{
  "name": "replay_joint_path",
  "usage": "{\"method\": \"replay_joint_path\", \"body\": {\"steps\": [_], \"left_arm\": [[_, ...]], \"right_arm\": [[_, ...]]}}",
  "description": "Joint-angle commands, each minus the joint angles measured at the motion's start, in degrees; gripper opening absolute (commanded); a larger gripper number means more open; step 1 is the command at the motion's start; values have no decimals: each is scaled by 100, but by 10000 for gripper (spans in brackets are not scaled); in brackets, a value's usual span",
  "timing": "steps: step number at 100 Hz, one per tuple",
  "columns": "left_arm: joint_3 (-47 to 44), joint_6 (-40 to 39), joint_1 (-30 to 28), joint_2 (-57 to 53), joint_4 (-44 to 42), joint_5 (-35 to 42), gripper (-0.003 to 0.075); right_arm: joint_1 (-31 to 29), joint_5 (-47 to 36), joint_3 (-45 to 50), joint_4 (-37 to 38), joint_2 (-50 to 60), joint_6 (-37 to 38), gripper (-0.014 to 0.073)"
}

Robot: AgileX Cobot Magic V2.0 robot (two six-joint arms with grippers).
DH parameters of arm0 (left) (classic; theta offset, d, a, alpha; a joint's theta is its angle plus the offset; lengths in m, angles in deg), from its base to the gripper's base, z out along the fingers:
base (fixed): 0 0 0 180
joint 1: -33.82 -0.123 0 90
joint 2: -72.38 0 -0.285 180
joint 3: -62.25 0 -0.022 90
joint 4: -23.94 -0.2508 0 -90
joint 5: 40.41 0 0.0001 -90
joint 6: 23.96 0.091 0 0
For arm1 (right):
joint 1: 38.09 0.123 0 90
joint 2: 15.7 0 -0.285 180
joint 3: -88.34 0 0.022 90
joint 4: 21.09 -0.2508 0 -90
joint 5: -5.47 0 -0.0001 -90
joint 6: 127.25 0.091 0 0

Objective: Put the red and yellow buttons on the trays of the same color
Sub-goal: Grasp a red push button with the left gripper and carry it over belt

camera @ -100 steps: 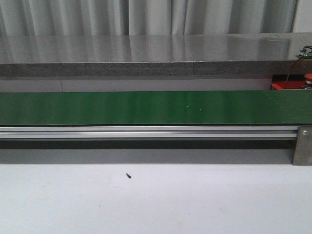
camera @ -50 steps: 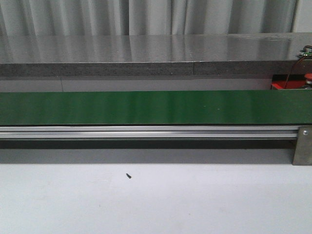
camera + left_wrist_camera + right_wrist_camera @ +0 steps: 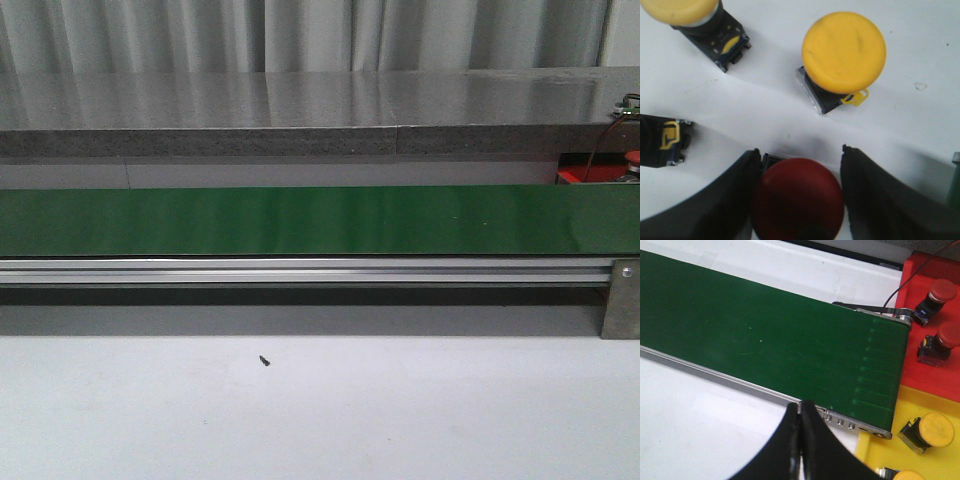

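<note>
In the left wrist view my left gripper (image 3: 801, 151) is closing around a dark red button (image 3: 797, 200) that sits on a white surface, with both fingers beside its cap. Two yellow buttons (image 3: 844, 52) (image 3: 680, 7) lie just beyond it. My right gripper (image 3: 800, 407) is shut and empty, over the white table near the belt's end. The right wrist view shows the red tray (image 3: 915, 275) holding two red buttons (image 3: 942, 289) (image 3: 950, 335). The yellow tray (image 3: 890, 455) holds yellow buttons (image 3: 935, 427). In the front view only a corner of the red tray (image 3: 575, 176) shows; neither gripper does.
A long dark green belt (image 3: 300, 220) on an aluminium rail (image 3: 300, 270) crosses the front view. A thin dark wire (image 3: 920, 267) runs over the red tray. A black button base (image 3: 660, 140) lies beside my left gripper. A small dark speck (image 3: 264, 360) is on the white table.
</note>
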Motion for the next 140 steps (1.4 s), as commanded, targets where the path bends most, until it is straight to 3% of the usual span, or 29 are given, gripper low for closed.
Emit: {"method": "replay_joint_path", "body": {"steps": [1, 16, 28, 68, 105, 140], "left_arm": [[182, -54, 12, -323, 12, 178, 260], [182, -54, 12, -323, 9, 110, 153], [194, -54, 12, -411, 9, -25, 115], [205, -54, 64, -1695, 459, -867, 114], [100, 319, 608, -2225, 887, -1614, 114], [-457, 319, 1123, -2225, 876, -1457, 114]], "right_arm": [[0, -284, -159, -62, 97, -42, -96], [0, -284, -159, -62, 97, -42, -96], [0, -284, -159, -62, 97, -42, -96], [0, -284, -159, -62, 97, -42, -96], [0, -284, -159, -62, 97, -42, -96], [0, -284, -159, -62, 97, -42, -96]]}}
